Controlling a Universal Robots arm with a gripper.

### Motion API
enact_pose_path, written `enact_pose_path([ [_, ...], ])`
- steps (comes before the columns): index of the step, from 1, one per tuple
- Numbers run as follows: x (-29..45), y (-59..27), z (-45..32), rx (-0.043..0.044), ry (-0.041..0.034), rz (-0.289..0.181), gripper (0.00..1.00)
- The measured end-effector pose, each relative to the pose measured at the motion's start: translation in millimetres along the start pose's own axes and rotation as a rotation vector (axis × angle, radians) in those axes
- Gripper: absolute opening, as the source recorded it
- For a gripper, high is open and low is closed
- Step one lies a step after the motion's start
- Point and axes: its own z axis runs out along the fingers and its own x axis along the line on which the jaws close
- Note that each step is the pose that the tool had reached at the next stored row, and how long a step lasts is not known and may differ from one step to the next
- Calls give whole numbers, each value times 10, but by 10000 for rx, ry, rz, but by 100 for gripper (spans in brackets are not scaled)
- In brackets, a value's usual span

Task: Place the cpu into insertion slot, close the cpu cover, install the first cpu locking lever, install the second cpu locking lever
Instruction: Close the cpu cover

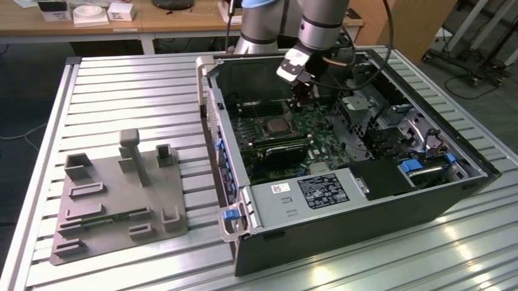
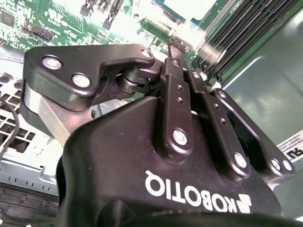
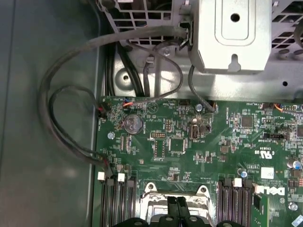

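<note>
Right, I have the gripper (image 1: 302,96) down inside the case (image 1: 212,103), its fingers (image 3: 170,209) drawn together with nothing I can make out between them. The tips hang just over one edge of the socket (image 1: 275,125), the edge towards the drive cage (image 1: 356,103). The socket sits mid-board (image 3: 189,142), between two banks of memory slots (image 3: 234,198). A grey square inside its silvery rim may be the cpu already seated, but I cannot tell that, nor whether the cover is down. With the tips pinched and at the rim, I judge the work in hand to be on the socket's metalwork, not carrying the chip. To do it well I would keep the wrist upright, bear only on the metal frame and never on the dark centre. I would feed the push slowly so the tips do not skid onto the small parts of the board beside the rim. The cables (image 1: 360,63) by the wrist look close enough to snag, so I would mind them too. The socket lies flat, face up towards the open side of the case, its sides parallel to the board's edges and the memory slots. Being square, it has no long axis to speak of.
</note>
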Motion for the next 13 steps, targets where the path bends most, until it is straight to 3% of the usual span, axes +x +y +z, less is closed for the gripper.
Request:
enact_pose_path([
  [9,3,-69,11,2,4,-5,10],
  [13,6,-157,31,2,2,-47,10],
])
